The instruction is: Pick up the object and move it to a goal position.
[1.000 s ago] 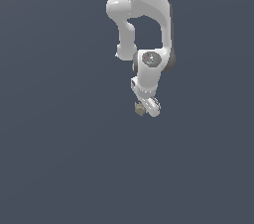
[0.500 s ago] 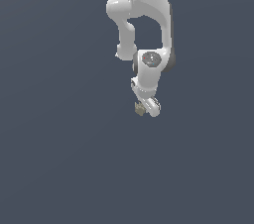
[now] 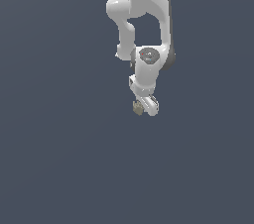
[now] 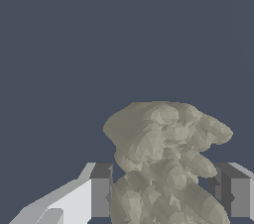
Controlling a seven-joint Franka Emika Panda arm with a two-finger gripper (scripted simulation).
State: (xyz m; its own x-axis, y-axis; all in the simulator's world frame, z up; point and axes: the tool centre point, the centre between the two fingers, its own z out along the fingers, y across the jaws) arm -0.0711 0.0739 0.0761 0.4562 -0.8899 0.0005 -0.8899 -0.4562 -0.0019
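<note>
The object [image 3: 137, 108] is a small olive-tan mottled lump held at the tip of the white arm, near the middle of the exterior view. My gripper [image 3: 142, 107] is shut on it. In the wrist view the object [image 4: 166, 158] fills the space between the two grey-padded fingers [image 4: 100, 191], which press against its sides. Its lumpy upper part sticks out beyond the fingertips. No goal marker shows in either view.
The white arm [image 3: 149, 25] reaches in from the upper edge of the exterior view. All around is a plain dark grey-blue surface [image 3: 59, 158] with nothing else on it.
</note>
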